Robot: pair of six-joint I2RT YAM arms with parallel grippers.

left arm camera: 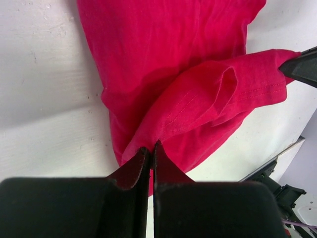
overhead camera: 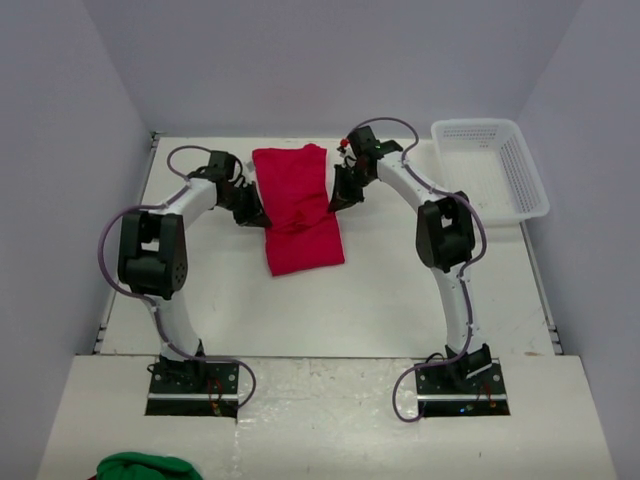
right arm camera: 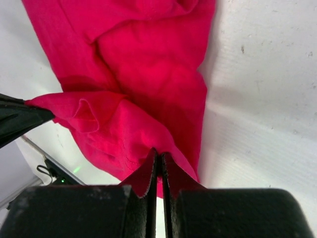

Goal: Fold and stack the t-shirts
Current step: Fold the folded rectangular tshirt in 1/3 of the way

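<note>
Currently the left tool (left arm camera: 151, 148) and the right tool (right arm camera: 158, 154) are each pinched shut on a thin corner of one raised flap of the red t-shirt (overhead camera: 300, 215), which lies part-folded on the middle of the desk (overhead camera: 400, 310). Both grips look shallow. Uneven travel, or the arms pulling apart, could tug a corner free and drop the fold crooked or bunched.

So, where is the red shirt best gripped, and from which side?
At its two long edges, near mid-length, coming in from left and right. The shirt lies as a narrow strip, and the left gripper and right gripper, one on each side, pinch those thin edges, so it should lift evenly.
</note>
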